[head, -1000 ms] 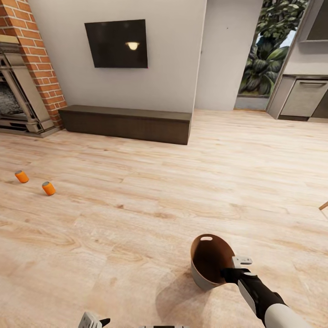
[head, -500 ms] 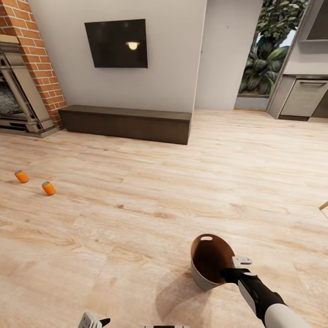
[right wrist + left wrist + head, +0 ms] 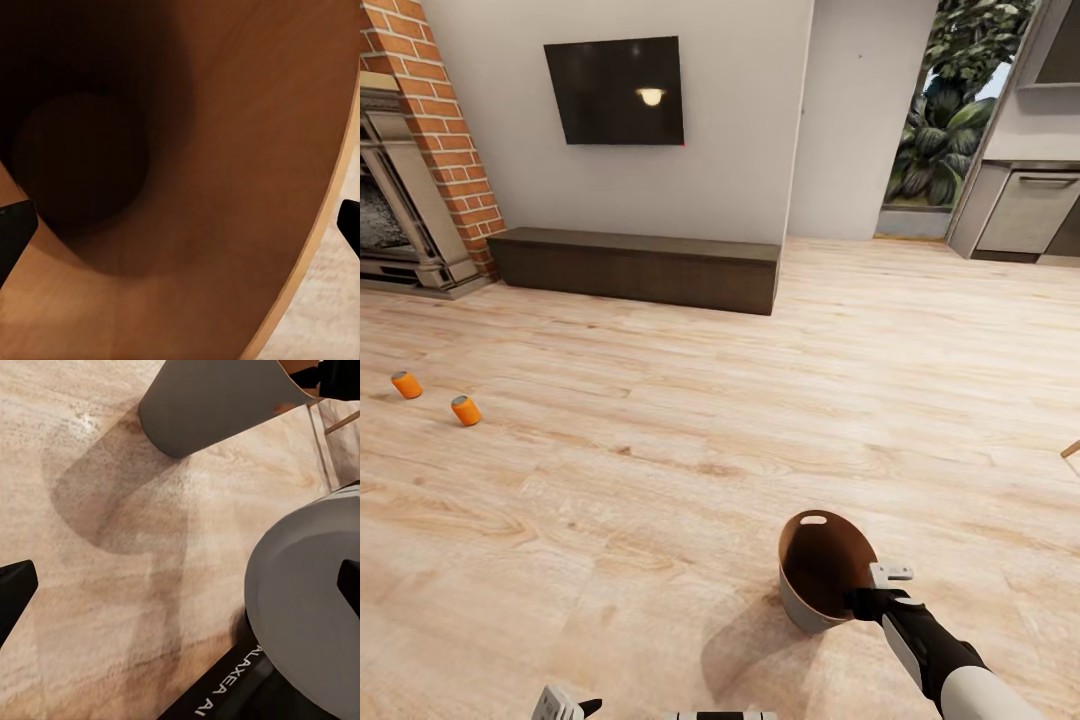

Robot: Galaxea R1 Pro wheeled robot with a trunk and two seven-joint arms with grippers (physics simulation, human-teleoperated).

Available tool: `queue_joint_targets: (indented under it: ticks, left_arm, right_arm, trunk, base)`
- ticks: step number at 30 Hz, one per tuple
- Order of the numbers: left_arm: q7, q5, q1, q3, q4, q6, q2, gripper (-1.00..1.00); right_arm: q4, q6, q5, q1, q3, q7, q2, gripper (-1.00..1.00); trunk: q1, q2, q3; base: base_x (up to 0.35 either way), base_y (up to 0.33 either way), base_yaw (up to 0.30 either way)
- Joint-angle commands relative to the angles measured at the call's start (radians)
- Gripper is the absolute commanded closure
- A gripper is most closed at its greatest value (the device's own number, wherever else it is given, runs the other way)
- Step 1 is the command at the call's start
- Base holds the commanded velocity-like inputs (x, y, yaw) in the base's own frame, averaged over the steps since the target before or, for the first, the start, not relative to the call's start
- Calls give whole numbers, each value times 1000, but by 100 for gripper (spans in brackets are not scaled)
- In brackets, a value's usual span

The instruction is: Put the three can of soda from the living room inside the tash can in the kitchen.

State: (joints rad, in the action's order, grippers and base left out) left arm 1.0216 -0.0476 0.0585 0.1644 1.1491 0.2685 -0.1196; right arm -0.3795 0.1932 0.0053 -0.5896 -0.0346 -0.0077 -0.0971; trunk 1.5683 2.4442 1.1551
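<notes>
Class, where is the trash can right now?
In the head view the trash can is low and right of centre on the wood floor, at the right gripper.

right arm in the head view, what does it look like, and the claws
The right arm is glossy black near the wrist, turning to a white shell toward the picture's corner. Its right claw has a black body with a pale grey bracket-like piece on top. The left claw shows a light grey block and a black fingertip. In the left wrist view, white lettering runs along a black part beside a rounded grey body.
</notes>
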Motion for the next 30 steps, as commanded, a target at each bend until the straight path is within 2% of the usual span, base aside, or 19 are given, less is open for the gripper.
queue_joint_targets:
  ticks: [1,30]
  left_arm:
    - [0,0,0,0,0,0,0,-100]
    - [0,0,0,0,0,0,0,-100]
  right_arm:
    - [-1,0,4,1,-2,0,0,-100]
    - [-1,0,4,1,-2,0,0,-100]
  trunk:
    - [1,0,0]
    - [1,0,0]
  base:
    - [0,0,0]
    - [0,0,0]
